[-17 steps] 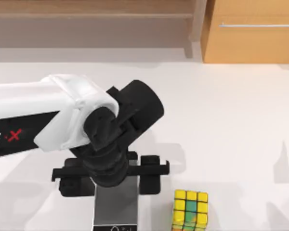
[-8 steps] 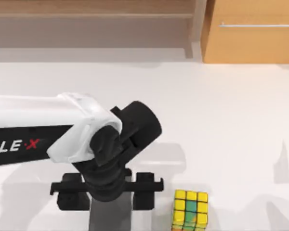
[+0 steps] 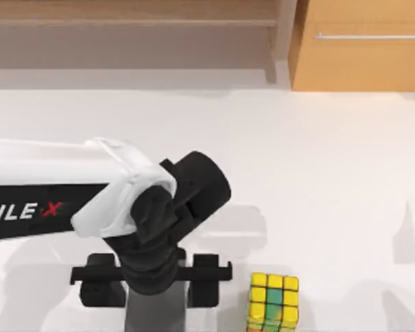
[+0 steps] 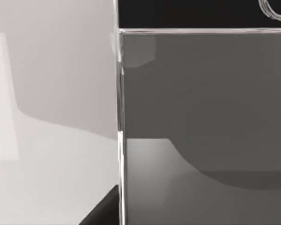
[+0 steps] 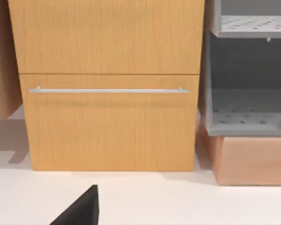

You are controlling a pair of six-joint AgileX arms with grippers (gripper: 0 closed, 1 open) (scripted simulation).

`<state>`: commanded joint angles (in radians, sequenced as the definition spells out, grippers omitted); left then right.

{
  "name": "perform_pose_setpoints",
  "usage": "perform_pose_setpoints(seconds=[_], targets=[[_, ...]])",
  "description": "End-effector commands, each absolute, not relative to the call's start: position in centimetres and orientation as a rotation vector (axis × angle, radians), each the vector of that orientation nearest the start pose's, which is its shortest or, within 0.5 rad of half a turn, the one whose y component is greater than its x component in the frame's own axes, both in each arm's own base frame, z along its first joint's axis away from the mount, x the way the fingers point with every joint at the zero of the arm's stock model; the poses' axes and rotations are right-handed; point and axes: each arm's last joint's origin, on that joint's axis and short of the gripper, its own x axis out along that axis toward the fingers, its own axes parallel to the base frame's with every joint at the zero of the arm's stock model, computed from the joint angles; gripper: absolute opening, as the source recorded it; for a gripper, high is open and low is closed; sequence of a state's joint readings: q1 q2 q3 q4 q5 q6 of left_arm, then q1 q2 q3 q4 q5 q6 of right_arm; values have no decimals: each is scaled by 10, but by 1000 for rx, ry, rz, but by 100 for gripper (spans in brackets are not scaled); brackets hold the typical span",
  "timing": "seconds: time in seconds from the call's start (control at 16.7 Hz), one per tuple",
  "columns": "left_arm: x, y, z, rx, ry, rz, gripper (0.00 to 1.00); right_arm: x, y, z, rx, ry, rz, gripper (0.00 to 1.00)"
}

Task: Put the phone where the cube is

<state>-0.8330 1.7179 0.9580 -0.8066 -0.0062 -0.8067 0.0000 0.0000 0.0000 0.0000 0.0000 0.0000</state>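
- While the white table (image 3: 332, 173) is stretching across the top view, a wooden drawer cabinet (image 3: 363, 45) with a thin metal handle is standing along its far edge at the right, and the right wrist view is facing that same cabinet (image 5: 107, 84) with grey perforated shelves (image 5: 248, 70) sitting beside it.
- The left arm (image 3: 48, 194), white with a black wrist, is reaching in from the table's left side and bending down toward the near edge.
- The left gripper (image 3: 152, 294) is pointing downward over the phone (image 3: 155, 311), its black fingers (image 3: 206, 287) spread wide on either side of the grey slab; whether they are pressing on it or standing off cannot be told.
- The phone is lying flat on the table at the near edge, left of centre, and in the left wrist view its grey face (image 4: 201, 117) is looming close, with a dark band along one end.
- The cube (image 3: 273, 301) is sitting on the table just to the right of the phone, apart from it, showing yellow tiles with green ones down its middle.
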Motion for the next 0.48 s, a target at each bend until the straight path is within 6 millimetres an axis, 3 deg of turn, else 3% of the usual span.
perform_pose_setpoints(seconds=[0.48], targets=[[192, -209, 136, 20, 1563, -18, 75, 106, -1, 160, 0, 0, 0, 100]])
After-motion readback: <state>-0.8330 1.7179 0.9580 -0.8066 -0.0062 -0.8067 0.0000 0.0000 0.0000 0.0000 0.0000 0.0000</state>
